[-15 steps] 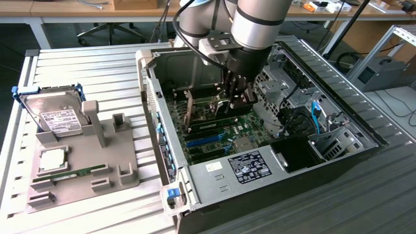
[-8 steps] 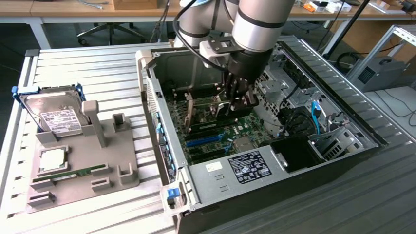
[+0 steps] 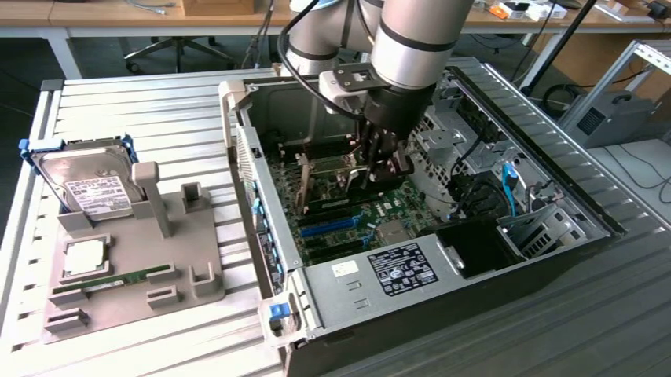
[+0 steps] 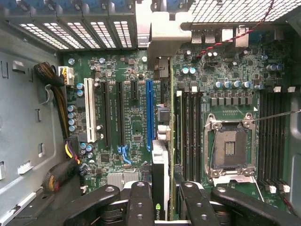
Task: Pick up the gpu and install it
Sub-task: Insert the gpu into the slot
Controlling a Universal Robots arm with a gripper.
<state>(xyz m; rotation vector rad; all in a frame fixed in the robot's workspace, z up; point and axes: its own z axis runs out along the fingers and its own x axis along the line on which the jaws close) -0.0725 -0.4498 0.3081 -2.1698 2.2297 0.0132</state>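
Observation:
My gripper (image 3: 383, 167) is lowered into the open computer case (image 3: 545, 169), just above the motherboard (image 3: 346, 224). In the wrist view my gripper (image 4: 163, 190) is shut on the gpu (image 4: 160, 155), a thin card seen edge-on between the two black fingers (image 4: 140, 202). Its silvery end bracket (image 4: 167, 33) points at the case's slotted rear wall. The card hangs over the board right beside the long blue slot (image 4: 149, 113), parallel to it. I cannot tell whether its lower edge touches a slot.
Black slots and a white slot (image 4: 89, 110) lie beside the blue one, with the bare CPU socket (image 4: 230, 146) on the other side. Cable bundles (image 4: 59, 99) run along the case wall. Outside the case, a grey holder (image 3: 157, 259) carries a hard drive (image 3: 94, 188), a processor chip (image 3: 84, 258) and a memory stick (image 3: 115, 279).

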